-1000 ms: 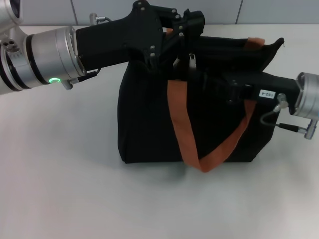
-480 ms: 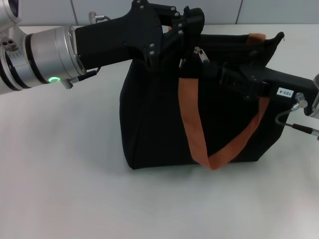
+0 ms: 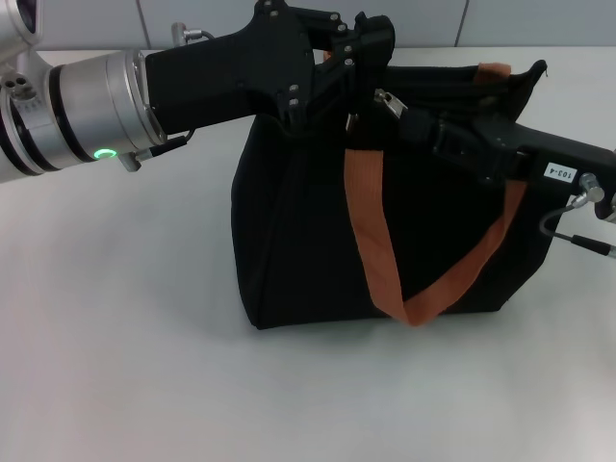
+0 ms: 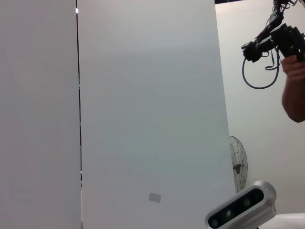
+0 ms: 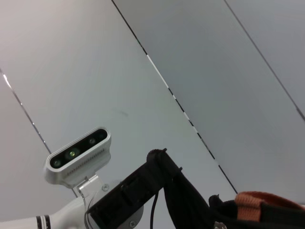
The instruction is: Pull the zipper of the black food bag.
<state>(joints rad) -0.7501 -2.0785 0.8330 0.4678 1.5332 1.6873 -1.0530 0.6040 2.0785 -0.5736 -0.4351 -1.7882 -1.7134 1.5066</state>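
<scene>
The black food bag (image 3: 289,231) stands upright on the white table, with an orange-brown strap (image 3: 371,231) looping down its front. My left gripper (image 3: 371,48) reaches in from the left and is clamped on the bag's top rim near the back left corner. The small silver zipper (image 3: 387,101) sits on the top edge, just right of that grip. My right gripper (image 3: 409,123) comes in from the right along the bag's top and is shut on the zipper pull. The right wrist view shows mostly the grey wall, with a bit of the bag and strap (image 5: 259,200) and the left arm (image 5: 143,191).
The table (image 3: 115,337) spreads out to the left of the bag and in front of it. A grey panelled wall runs behind. The left wrist view shows the wall, a fan (image 4: 238,164) and a person's arm (image 4: 293,90) far off.
My right arm has drawn back to the right, and the zipper pull rode right and slightly up with it. The bag shifted a little rightward and its strap swung. The left arm held still.
</scene>
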